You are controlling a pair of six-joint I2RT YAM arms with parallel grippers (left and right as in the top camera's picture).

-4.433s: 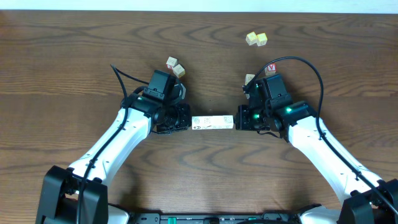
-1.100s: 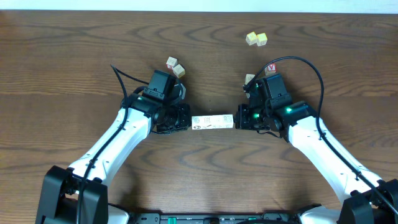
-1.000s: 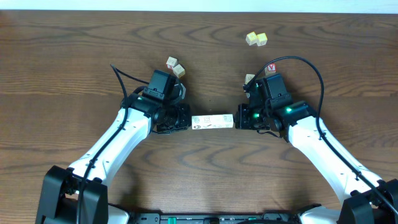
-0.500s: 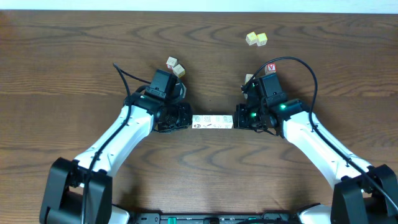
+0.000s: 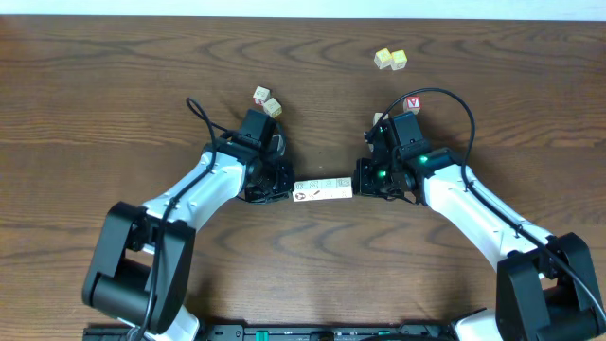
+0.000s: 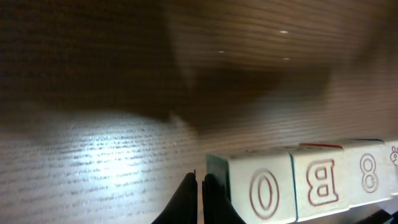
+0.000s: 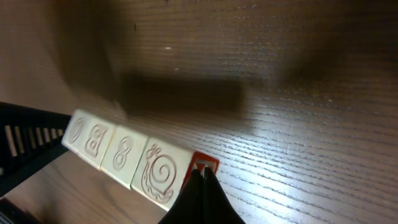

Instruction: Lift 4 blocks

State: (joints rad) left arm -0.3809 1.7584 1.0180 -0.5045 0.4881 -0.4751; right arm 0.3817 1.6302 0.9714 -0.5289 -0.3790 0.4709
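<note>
Four pale cream blocks [image 5: 322,189] form one tight row, end to end, held in the air between my two grippers. Its shadow lies apart from it on the wood. My left gripper [image 5: 288,193] is shut and presses its closed tips against the row's left end. In the left wrist view the blocks [image 6: 305,183] show O, B and 8 faces beside that gripper [image 6: 200,182]. My right gripper [image 5: 358,183] is shut too, pushing on the right end. In the right wrist view that gripper [image 7: 203,172] rests on the red end face of the blocks [image 7: 124,154].
Two loose cubes [image 5: 267,100] lie behind the left arm. A red-faced cube [image 5: 412,102] and a pale cube [image 5: 379,119] sit just behind the right wrist. Two yellow-topped cubes [image 5: 390,59] rest at the back, just right of centre. The dark wooden table [image 5: 114,85] spreads all round.
Both arms have drawn in and come down, with the row pinched between their shut tips. The row has come nearer the table, shifted slightly left and tilted a little.
</note>
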